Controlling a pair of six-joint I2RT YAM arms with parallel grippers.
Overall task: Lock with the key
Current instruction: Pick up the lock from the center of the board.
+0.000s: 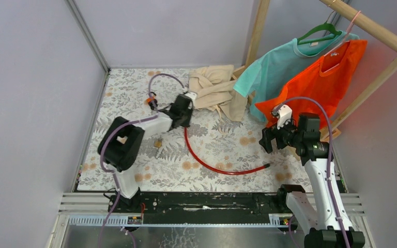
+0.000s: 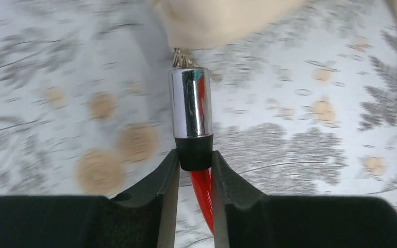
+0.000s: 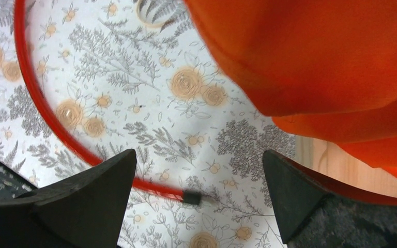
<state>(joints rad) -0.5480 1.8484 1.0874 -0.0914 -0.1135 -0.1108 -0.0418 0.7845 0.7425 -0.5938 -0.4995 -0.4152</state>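
Plainly, this is the step of getting both ends of the lock in hand, before any key is turned. The red cable [image 1: 207, 165] lies in a loose curve on the flowered tablecloth [image 1: 134, 93]. At its far end sits the lock head [image 2: 190, 103], a chrome barrel with a black collar where the cable enters.

The left gripper [image 2: 195, 157] stands narrow there, with its two pads against either side of that collar. It has the lock head pinched, and the cable runs back between the fingers. Just beyond the barrel a small metal ring [image 2: 182, 57] shows, half under the edge of the beige cloth [image 1: 214, 88]. That is probably the key's ring, but whether a key sits in the cylinder I cannot tell.

At the cable's other end the black-tipped pin [image 3: 191, 197] lies loose on the cloth. The right gripper [image 3: 199, 155] hangs above it with its jaws spread wide, holding nothing, and the orange shirt [image 3: 315, 51] hangs close beside it.

The next move calls for the right arm to drop onto the pin and grip it just behind the tip. It must then carry the pin along to the lock head and line it up squarely with the socket. The left should keep the barrel steady and clear of the beige cloth.
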